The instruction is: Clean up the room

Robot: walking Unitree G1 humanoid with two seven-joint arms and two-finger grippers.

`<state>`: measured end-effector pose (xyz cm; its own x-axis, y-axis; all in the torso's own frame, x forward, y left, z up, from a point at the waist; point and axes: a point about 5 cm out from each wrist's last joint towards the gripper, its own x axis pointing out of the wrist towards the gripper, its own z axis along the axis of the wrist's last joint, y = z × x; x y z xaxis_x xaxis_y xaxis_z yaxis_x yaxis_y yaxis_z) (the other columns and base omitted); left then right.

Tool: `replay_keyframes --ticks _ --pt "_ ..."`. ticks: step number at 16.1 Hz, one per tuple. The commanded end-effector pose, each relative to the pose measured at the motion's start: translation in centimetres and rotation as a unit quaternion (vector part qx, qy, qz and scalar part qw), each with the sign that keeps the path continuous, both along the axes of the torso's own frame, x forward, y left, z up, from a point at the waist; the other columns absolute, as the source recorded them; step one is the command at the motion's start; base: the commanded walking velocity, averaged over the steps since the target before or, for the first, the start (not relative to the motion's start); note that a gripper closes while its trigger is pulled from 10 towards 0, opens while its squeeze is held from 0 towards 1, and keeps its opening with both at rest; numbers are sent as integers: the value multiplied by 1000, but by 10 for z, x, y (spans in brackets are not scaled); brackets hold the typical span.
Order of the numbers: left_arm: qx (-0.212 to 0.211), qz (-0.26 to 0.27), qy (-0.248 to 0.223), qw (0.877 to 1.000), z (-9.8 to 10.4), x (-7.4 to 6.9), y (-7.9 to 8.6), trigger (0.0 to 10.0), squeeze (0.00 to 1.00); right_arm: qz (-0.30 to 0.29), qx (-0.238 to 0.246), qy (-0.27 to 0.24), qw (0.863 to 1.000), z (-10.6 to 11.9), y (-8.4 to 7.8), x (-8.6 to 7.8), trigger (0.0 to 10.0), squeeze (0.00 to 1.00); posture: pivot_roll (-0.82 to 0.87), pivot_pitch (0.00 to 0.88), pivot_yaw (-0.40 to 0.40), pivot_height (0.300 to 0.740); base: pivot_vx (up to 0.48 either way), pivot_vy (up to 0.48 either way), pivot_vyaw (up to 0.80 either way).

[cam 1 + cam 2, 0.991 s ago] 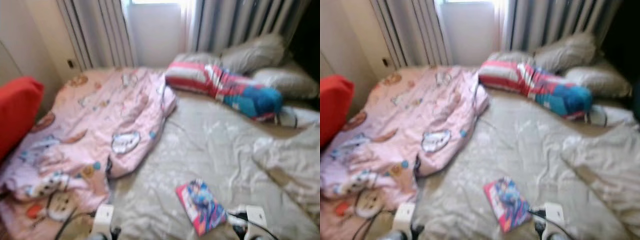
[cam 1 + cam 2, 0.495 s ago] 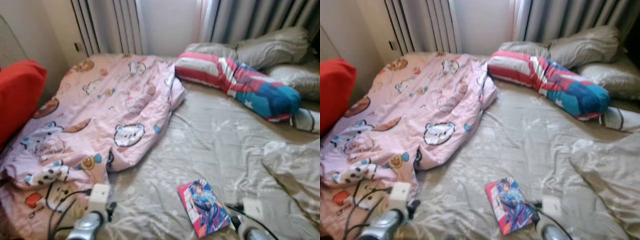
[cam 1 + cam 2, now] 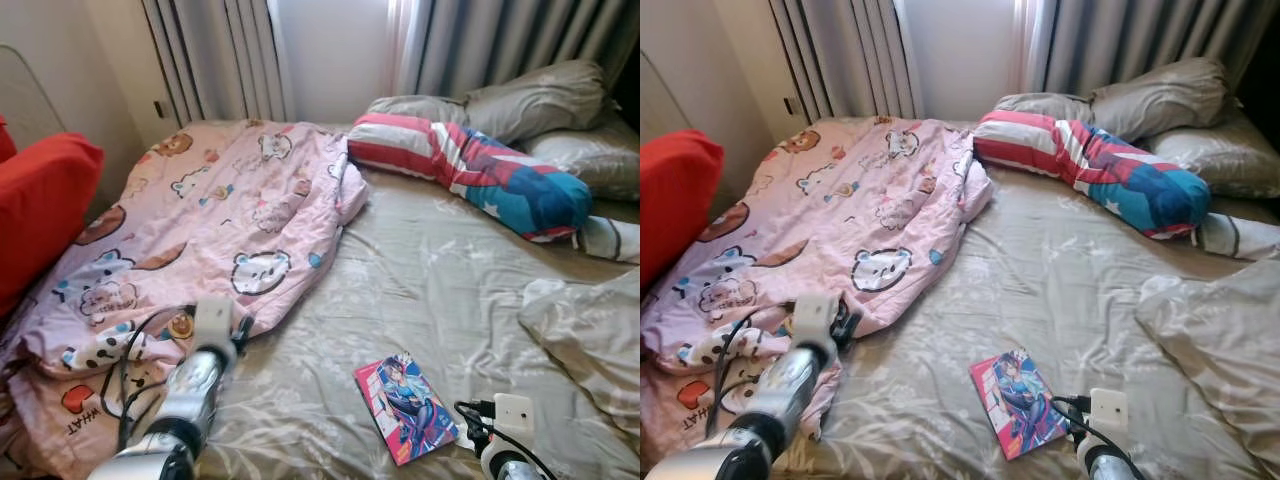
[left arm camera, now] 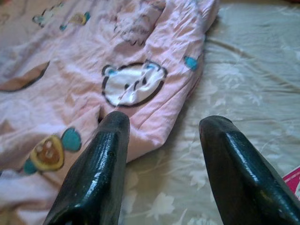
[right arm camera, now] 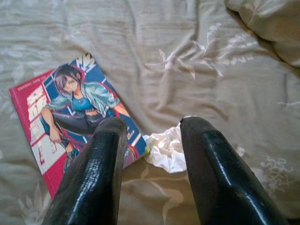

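A pink cartoon-bear blanket [image 3: 230,210] lies rumpled over the left half of the bed. My left gripper [image 4: 166,121] is open high above the blanket's near edge, where it meets the grey sheet [image 3: 430,280]; my left arm [image 3: 195,385] reaches forward over the blanket. A colourful comic book [image 3: 405,408] lies flat on the sheet near the bed's front. My right gripper [image 5: 154,123] hovers open right over the book's corner and a crumpled white tissue [image 5: 165,149] beside it. Nothing is held by either gripper.
A red, white and blue bolster [image 3: 470,170] and grey pillows [image 3: 540,95] lie at the head of the bed. A bunched grey duvet [image 3: 590,340] sits at the right. A red cushion [image 3: 40,215] stands at the left, with curtains [image 3: 210,60] behind.
My left arm has stretched forward from the bottom edge to the blanket's near edge. The right arm stays by the book. The view has shifted and sharpened.
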<state>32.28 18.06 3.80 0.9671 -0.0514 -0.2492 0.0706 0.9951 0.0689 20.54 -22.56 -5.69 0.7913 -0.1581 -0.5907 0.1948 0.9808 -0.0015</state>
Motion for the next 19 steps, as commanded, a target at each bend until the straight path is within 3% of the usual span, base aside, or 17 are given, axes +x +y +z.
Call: replay_keyframes --ticks 1,3,4,5,6,7,9,11,13,15,19 --pt "0 3 1 1000 -3 -4 2 10000 0 -6 8 -5 1000 -1 1 -2 10000 0 -2 0 9 740 0 0 0" --pt "5 3 10 1000 -12 -12 4 10000 0 -8 9 -14 1000 0 1 -3 10000 0 -4 16 1 740 0 0 0" --pt "5 3 12 1000 -14 -15 4 10000 0 5 -6 -83 997 25 6 34 10000 0 1 26 -4 740 0 0 0" --pt "5 3 12 1000 -15 -16 4 10000 0 13 -14 -133 991 46 11 60 10000 0 3 29 -6 740 0 0 0" --pt "8 3 10 1000 -16 -18 4 10000 0 29 -64 -181 981 73 15 87 10000 0 6 48 -11 740 0 0 0" --pt "10 4 8 1000 -17 -19 5 10000 0 35 -84 -198 976 79 16 92 10000 0 9 52 -13 740 0 0 0" --pt "11 6 6 1000 -19 -23 6 10000 0 26 -59 -224 973 83 19 93 10000 0 15 68 -24 740 0 0 0" --pt "10 6 5 1000 -21 -26 5 10000 0 23 -39 -217 975 76 20 86 10000 0 16 80 -27 740 0 0 0" --pt "9 6 -8 1000 -18 -23 5 10000 0 10 -32 -183 982 62 16 73 10000 0 10 87 -32 740 0 0 0" --pt "8 5 -9 1000 -20 -27 7 10000 0 -1 -24 -129 991 40 11 50 10000 0 14 88 -32 740 0 0 0" --pt "15 10 77 997 -50 -52 15 10000 0 -13 -19 -54 998 16 8 25 10000 0 8 99 -23 740 0 0 0"
